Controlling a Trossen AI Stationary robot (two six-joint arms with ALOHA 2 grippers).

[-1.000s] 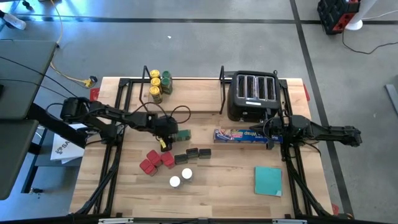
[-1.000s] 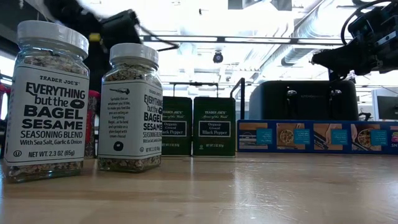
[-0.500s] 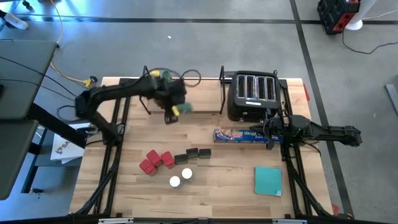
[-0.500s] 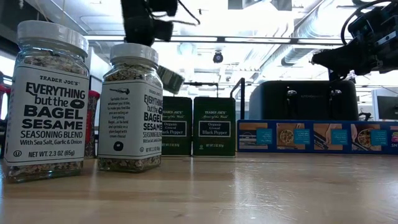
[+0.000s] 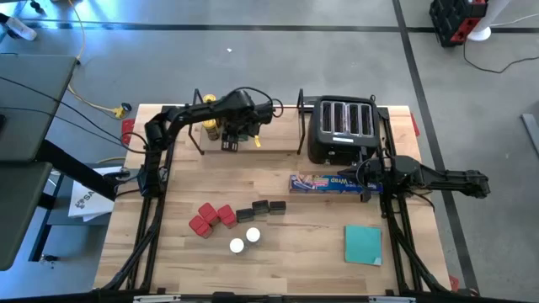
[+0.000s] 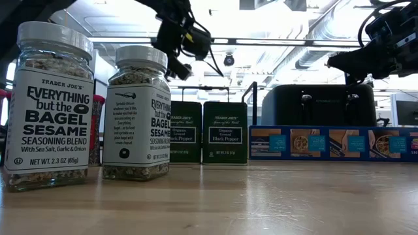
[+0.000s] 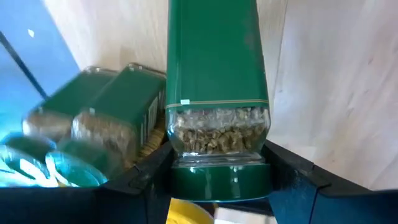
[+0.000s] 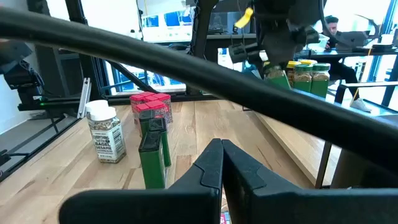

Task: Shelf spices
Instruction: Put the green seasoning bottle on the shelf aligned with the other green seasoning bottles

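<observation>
My left gripper (image 5: 242,137) hangs over the shelf (image 5: 282,135) at the table's far side, shut on a green-lidded spice jar (image 7: 217,93). Other round jars (image 5: 210,130) stand on the shelf's wooden floor beside it. Red tins (image 5: 210,219), black tins (image 5: 261,208) and two white-capped jars (image 5: 244,240) stand on the table's middle. My right gripper (image 5: 364,178) waits shut above the blue box's end, near the toaster. My left gripper pinches the jar between its two fingers at the lid end (image 7: 221,177), one finger (image 7: 155,177) on each side. The fingers come from above, slanting down. The jar hangs below them, lid uppermost, lifted above the shelf's floor (image 7: 323,74).
A black toaster (image 5: 345,126) stands right of the shelf. The long blue wrap box (image 5: 328,182) lies in front of it, and a flat teal square (image 5: 362,244) lies near the right front. The shelf's upright looped ends (image 5: 301,105) flank the left gripper.
My left gripper has risen from the table's middle, beside the black tins, and swung toward the far edge until it stands over the shelf. The green-lidded jar has gone with it, lifted clear of the table. The right arm has kept still.
</observation>
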